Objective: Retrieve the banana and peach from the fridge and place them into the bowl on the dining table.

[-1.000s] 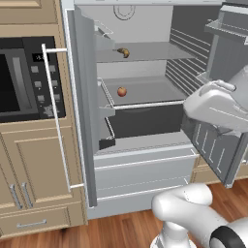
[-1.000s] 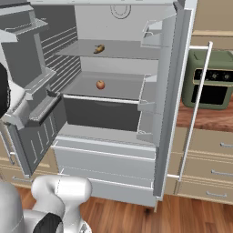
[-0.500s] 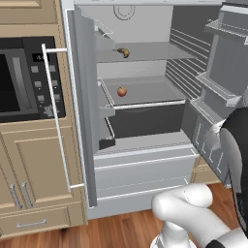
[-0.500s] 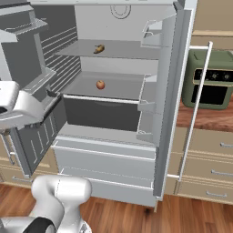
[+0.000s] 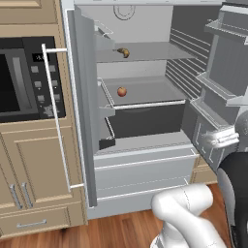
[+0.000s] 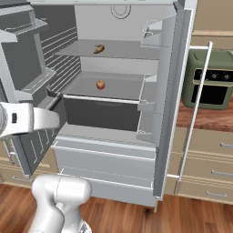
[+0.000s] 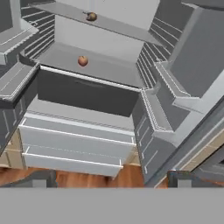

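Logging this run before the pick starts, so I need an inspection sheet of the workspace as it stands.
Surface: fridge with both doors open, shelves lit.
Job's things: banana on the upper shelf; peach on the shelf below, both untouched.
Clutter: nothing seen.
End effector: fingertips apart, nothing between them, well short of the shelves.
Cables: nothing seen.
Surroundings: black built-in oven in tan cabinets; green countertop oven; wood floor.

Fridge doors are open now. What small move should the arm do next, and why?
Probably move the claw forward and down toward the peach. It lies alone on the middle shelf, with the banana one shelf higher, and the claw sits high, looking down on the shelves, holding nothing.
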